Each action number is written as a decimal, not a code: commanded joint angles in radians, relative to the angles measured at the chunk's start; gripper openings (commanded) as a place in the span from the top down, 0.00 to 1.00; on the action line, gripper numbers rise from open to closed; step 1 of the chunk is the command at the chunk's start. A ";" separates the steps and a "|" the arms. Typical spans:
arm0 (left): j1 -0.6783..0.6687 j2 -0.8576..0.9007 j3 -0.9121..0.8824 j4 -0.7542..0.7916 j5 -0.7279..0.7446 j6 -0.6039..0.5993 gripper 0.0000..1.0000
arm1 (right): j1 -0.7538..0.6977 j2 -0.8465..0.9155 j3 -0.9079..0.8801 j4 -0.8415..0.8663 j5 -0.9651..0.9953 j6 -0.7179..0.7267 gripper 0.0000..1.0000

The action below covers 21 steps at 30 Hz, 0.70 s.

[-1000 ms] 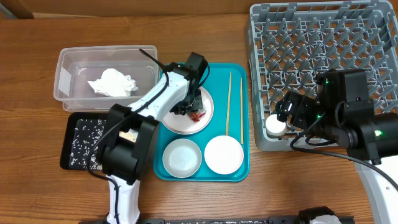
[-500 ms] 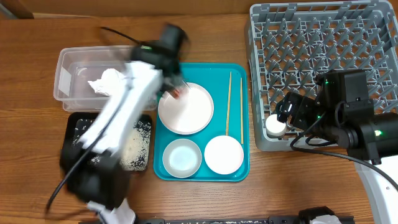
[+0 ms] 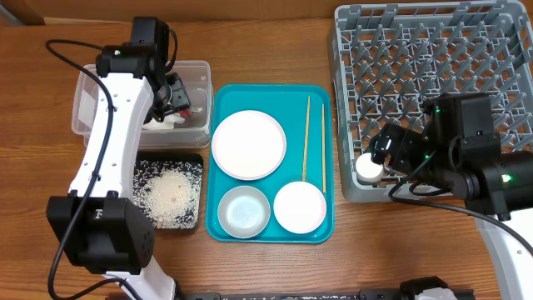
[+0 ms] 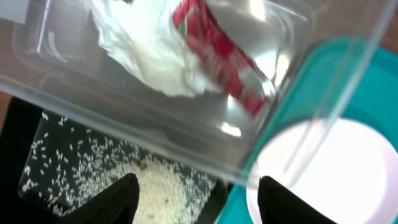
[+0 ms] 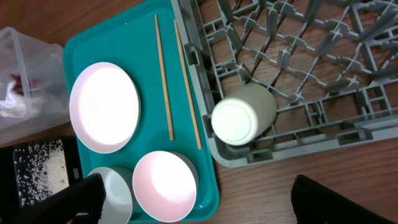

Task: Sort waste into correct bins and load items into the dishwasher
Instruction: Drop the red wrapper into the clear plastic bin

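Hovering over the clear, deep rectangular plastic tub [image 3: 83, 92], the left claw [image 4: 196, 198] gapes wide and empty, so I'd judge its drop finished: the small red crinkled wrapper [image 4: 217, 53] is inside, against the crumpled white paper napkin [image 4: 149, 56]. Loose white rice grains [image 3: 171, 193] heap in the shallow black rectangular tray [image 3: 196, 167]. The round pale pink-white plate [image 3: 248, 146], pink bowl [image 3: 300, 207], grey-white bowl [image 3: 244, 211] and two thin wooden chopsticks [image 3: 306, 142] wait on the teal tray [image 3: 321, 227]. The right claw [image 5: 205, 193], spread and empty, hangs by the square grey plastic dish rack [image 3: 433, 50], ready to load.
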 commanded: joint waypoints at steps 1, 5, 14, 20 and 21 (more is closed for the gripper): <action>-0.046 -0.119 0.080 -0.042 0.064 0.087 0.40 | 0.003 -0.005 0.024 0.017 0.002 -0.007 0.04; -0.122 -0.250 0.084 -0.087 0.050 0.101 0.36 | 0.003 -0.005 0.024 0.022 0.001 -0.024 0.03; -0.222 -0.450 0.084 -0.212 0.019 0.059 0.21 | 0.003 -0.002 0.024 0.020 0.001 -0.055 0.00; -0.222 -0.519 0.084 -0.249 0.050 0.059 0.00 | 0.003 0.007 0.024 0.040 0.001 -0.055 0.00; -0.222 -0.519 0.084 -0.248 0.048 0.059 0.00 | 0.003 0.008 0.024 0.045 0.001 -0.055 0.00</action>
